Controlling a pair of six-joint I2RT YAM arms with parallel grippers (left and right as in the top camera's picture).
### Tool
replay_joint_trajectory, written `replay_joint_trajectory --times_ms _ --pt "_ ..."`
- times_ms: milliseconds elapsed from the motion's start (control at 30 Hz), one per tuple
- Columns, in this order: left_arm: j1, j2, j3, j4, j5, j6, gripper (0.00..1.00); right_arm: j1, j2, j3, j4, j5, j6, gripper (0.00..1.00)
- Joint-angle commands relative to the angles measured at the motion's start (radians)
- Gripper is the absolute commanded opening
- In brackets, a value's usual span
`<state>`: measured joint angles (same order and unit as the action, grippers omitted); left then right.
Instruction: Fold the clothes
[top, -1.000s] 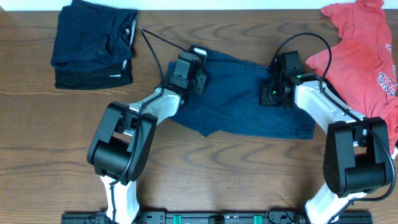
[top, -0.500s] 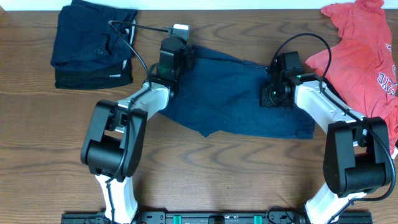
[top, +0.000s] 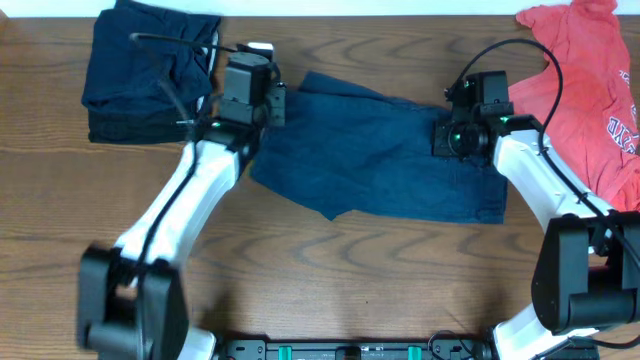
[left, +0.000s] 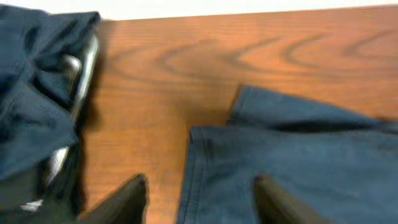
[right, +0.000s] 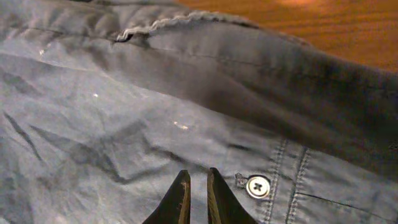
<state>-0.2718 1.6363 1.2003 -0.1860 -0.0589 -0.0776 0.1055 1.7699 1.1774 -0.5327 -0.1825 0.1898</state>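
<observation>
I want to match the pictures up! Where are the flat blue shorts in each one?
Overhead: the blue shorts lie flat mid-table.
Left wrist: their edge fills the lower right.
Right wrist: they fill nearly the whole picture, with a button at the bottom.
Shared landmark: the brown wooden table shows in all three.

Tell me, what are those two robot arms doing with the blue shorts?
They are folding clothes. Navy shorts lie spread flat on the table. The left tool is open over the shorts' left edge, one finger on each side of it, not gripping. The right tool is closed, its tips at the cloth beside the waistband button. A dark folded pile sits at the back left, and a red T-shirt lies at the right.
</observation>
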Motion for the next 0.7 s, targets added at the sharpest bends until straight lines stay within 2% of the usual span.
replay_joint_trajectory --times_ms 0,67,133,300,500,667 --pt "0.003 -0.071 0.016 -0.069 -0.006 -0.005 0.67 0.022 0.028 0.01 0.003 -0.01 -0.023 0.08" --pt "0.003 -0.097 0.016 -0.11 -0.006 0.016 0.69 0.04 0.05 0.01 0.017 -0.011 -0.024 0.07" --pt "0.008 -0.101 0.016 -0.135 -0.01 0.061 0.76 0.061 0.077 0.01 0.035 -0.012 -0.031 0.06" --pt "0.033 -0.095 0.014 -0.192 -0.074 0.069 0.78 0.112 0.166 0.01 0.129 -0.023 -0.055 0.06" --pt "0.068 -0.095 0.014 -0.207 -0.074 0.069 0.78 0.178 0.251 0.01 0.201 -0.058 -0.106 0.14" --pt "0.075 -0.094 0.014 -0.219 -0.074 0.069 0.78 0.222 0.268 0.01 0.103 -0.061 -0.169 0.26"
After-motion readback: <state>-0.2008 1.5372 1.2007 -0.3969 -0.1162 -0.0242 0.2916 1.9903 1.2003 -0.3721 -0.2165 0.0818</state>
